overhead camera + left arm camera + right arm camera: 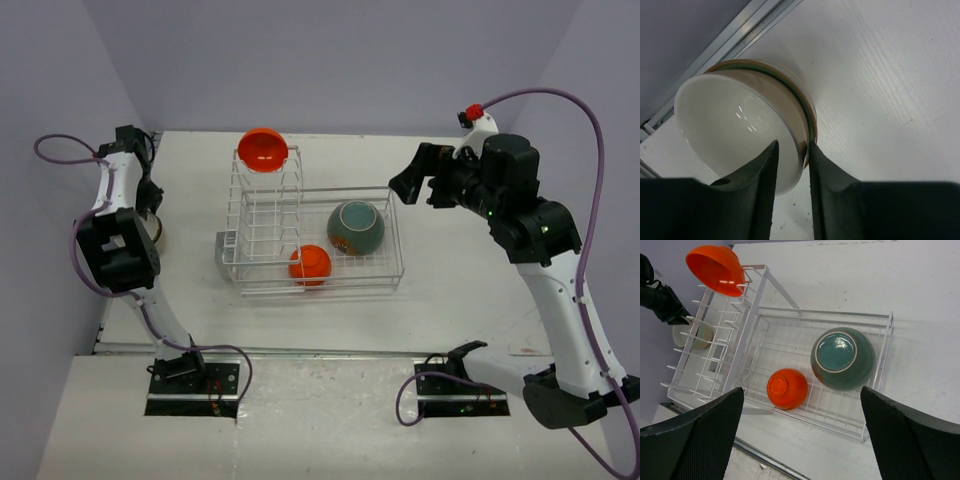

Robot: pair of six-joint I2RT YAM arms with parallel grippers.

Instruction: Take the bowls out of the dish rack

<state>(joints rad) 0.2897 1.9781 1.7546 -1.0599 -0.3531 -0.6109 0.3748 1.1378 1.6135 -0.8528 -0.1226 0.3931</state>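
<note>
**Q:** Entry one, the left gripper: what is recorded?
**A:** The jaws are set narrow and parting around the rim of the cream bowl, one finger inside and one outside. The bowl is seen nested on a stack of other bowls at the left edge of the table, well apart from the dish rack.

**Q:** Entry two, the right gripper?
**A:** It is spread wide, with nothing held, and is poised above the rack's right end.

**Q:** What is listed in the rack?
**A:** Three items are listed.
- One orange bowl is perched atop the upright slots.
- A second orange bowl lies in the basket, apparently foot-up.
- The teal bowl is tilted, just beside it.

**Q:** How is the step in hand best done?
**A:** Placing the cream bowl is judged to be the current step.
- The bowl should be seated level in the stack before the jaws are parted further.
- The jaws should be opened only enough to free the rim.
- The gripper should then be raised straight up, so that the inner finger is not dragged along the wall and the stack is not tipped toward the table edge.

For the next pick, the teal bowl would be better taken by its rim than by its rounded, glossy side.
</note>
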